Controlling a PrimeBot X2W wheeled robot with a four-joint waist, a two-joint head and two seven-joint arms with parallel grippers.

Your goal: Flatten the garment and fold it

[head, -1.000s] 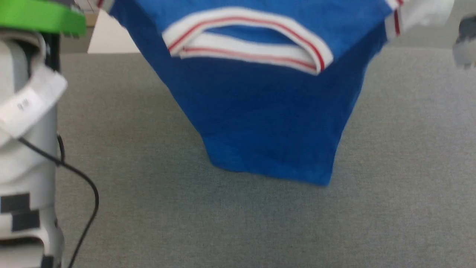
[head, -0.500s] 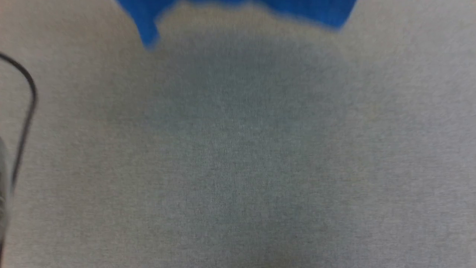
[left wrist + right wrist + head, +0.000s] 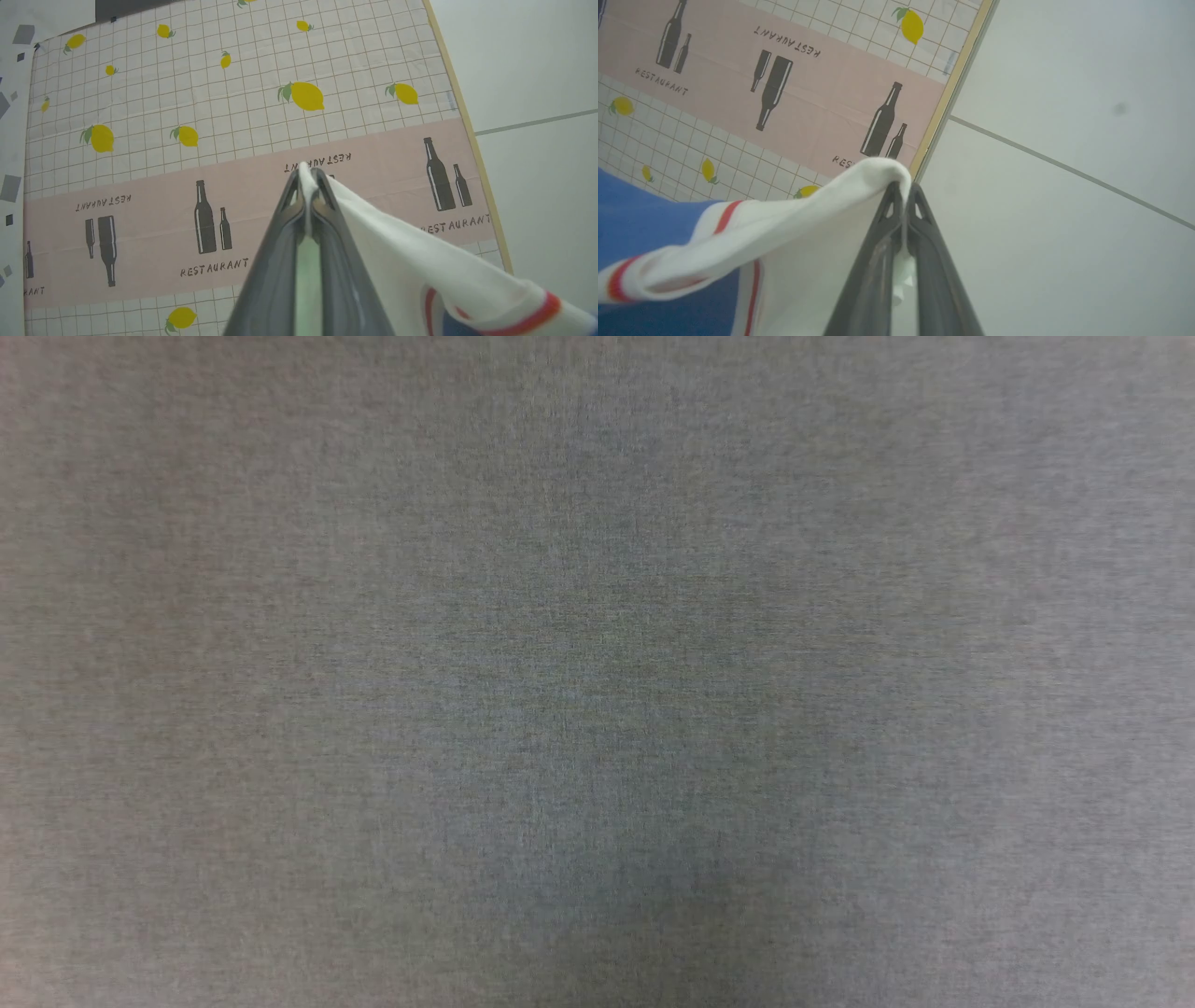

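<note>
Where the left wrist view looks along its own fingers, the left pincer is pressed together on a fold of the garment. A strip of white sleeve cloth pokes out past the tips, and the rest drapes away to the lower right, ending in a red-striped edge. Beyond it hangs a cloth printed with lemons on a grid and a pink band of bottles and the word RESTAURANT. A wooden edge borders it on the right, and a pale wall or ceiling lies past that.

In the right wrist view, the right pincer is likewise clamped on white sleeve fabric. The fabric bunches over the tips and spreads left, where red stripes meet the blue body of the shirt. The garment is thus held up by a sleeve in each pincer — below the printed cloth. The head view looks down on a plain grey woven surface — slightly blurred.
</note>
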